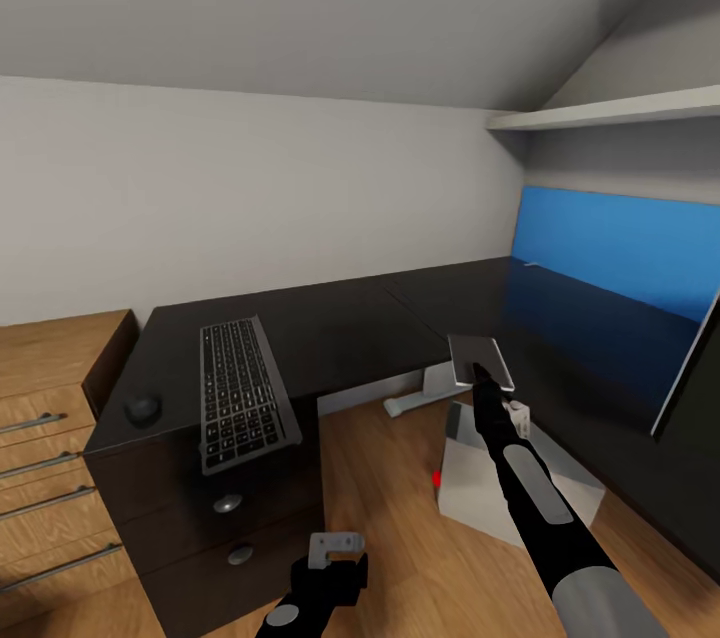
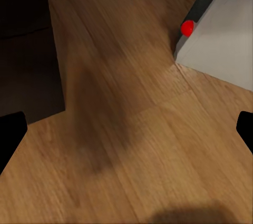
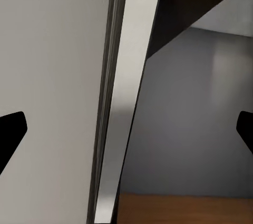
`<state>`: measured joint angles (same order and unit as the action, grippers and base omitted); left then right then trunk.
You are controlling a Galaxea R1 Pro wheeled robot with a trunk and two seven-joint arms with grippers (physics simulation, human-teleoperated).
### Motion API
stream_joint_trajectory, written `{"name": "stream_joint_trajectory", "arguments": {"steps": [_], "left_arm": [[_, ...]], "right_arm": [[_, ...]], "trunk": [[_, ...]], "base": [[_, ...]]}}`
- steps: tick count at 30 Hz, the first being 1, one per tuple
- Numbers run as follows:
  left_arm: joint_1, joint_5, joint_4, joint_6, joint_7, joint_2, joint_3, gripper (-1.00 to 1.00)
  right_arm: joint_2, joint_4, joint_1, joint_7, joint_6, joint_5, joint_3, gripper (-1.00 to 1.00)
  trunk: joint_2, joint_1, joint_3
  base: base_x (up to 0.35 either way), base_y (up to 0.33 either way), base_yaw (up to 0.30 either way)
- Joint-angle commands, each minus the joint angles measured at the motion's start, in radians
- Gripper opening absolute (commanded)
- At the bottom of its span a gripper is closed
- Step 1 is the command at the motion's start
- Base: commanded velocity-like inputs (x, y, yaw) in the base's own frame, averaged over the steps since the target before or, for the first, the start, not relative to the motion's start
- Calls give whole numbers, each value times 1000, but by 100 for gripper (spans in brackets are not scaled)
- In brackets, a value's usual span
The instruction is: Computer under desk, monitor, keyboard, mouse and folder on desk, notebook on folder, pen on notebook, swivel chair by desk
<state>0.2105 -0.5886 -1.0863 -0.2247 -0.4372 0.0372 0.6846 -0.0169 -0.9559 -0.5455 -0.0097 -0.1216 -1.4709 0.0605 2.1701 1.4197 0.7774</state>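
The black desk [image 1: 340, 328] carries the keyboard [image 1: 240, 393] and, left of it, the dark mouse [image 1: 143, 408]. The grey computer [image 1: 500, 493] [image 2: 221, 39] with its red light stands on the floor by the desk's inner corner. At that corner the thin dark-rimmed notebook [image 1: 480, 358] [image 3: 58, 66] is tilted up at the tip of my right gripper [image 1: 483, 372] [image 3: 126, 129], whose fingers stand wide apart on either side of it. Whether the notebook rests on the desk I cannot tell. My left gripper [image 1: 335, 546] [image 2: 126, 129] hangs open over the wooden floor. A dark, pale-edged monitor [image 1: 700, 408] is at far right.
A black drawer unit [image 1: 230, 518] with round knobs supports the desk's left end, beside a wooden dresser [image 1: 50, 418]. A blue panel [image 1: 620, 253] backs the desk on the right, under white shelves [image 1: 610, 108]. The white desk leg [image 1: 430, 388] stands behind the computer.
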Motion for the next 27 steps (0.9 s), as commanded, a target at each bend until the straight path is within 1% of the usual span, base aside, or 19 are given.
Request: {"name": "stream_joint_trajectory", "arguments": {"steps": [1, 27], "left_arm": [[1, -7, -1, -2, -8, 0, 2, 100], [1, -7, 5, -2, -7, 1, 4, 100]], "right_arm": [[-1, 0, -1, -1, -9, -10, 5, 100], [-3, -1, -1, -1, -9, -11, 7, 100]], "trunk": [[0, 0, 1], [0, 0, 1]], "base": [[28, 13, 0], [3, 1, 0]]}}
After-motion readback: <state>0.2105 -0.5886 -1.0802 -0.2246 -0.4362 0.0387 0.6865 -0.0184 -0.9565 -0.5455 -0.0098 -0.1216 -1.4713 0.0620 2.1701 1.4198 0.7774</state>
